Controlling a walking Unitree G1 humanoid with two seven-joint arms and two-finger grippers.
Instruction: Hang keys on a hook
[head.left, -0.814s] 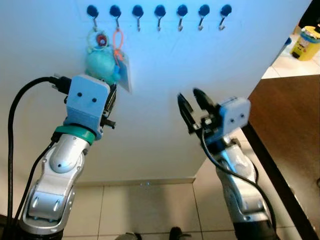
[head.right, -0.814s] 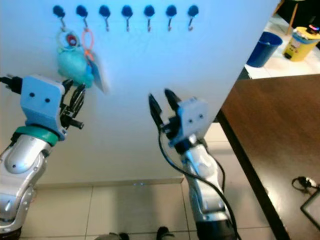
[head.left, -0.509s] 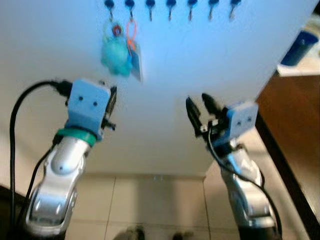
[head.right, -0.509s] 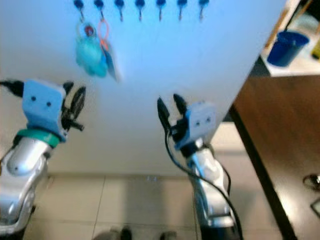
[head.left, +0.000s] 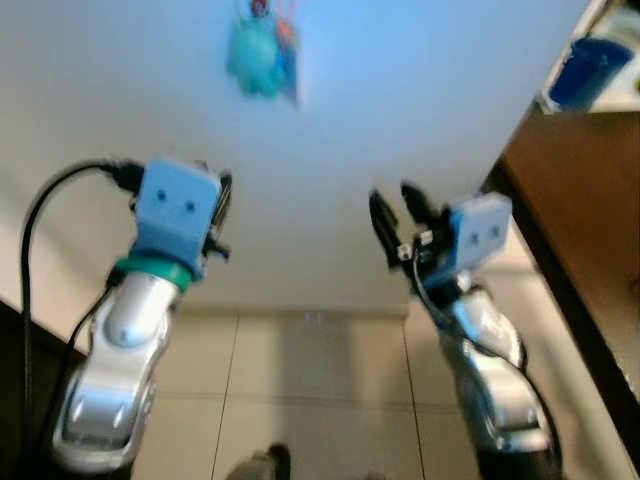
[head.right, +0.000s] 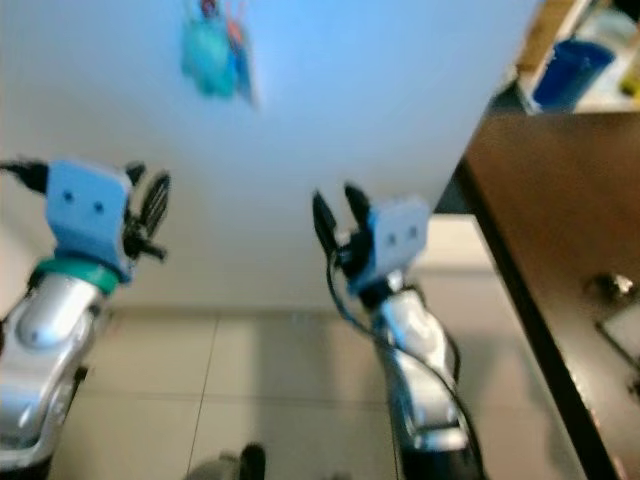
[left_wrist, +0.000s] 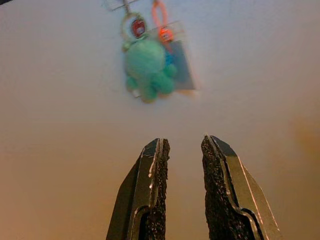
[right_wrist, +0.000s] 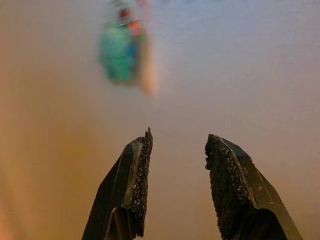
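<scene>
Left wrist view: a bunch of keys (left_wrist: 150, 67) hangs flat against a pale wall (left_wrist: 260, 90). The bunch carries a teal plush charm, an orange loop and a bluish tag. It sits well beyond the tips of the left gripper (left_wrist: 182, 150), apart from both fingers (left_wrist: 159, 165), which are spread with a gap between them and hold nothing.

From the head camera, the picture is blurred. The keys hang high on the wall at the top of the frame, above and slightly to the right of the left gripper, which is raised in front of the wall on its silver arm. The right gripper (head.left: 398, 215) is raised beside it, lower than the keys and off to their right. Its two fingers (right_wrist: 136, 175) are also parted and empty, with the keys showing as a blur far past the tips.

A dark brown tabletop (head.left: 575, 230) runs along the right edge, a blue bin (head.left: 587, 72) stands beyond it, and tiled floor (head.left: 300, 390) lies below the wall.
</scene>
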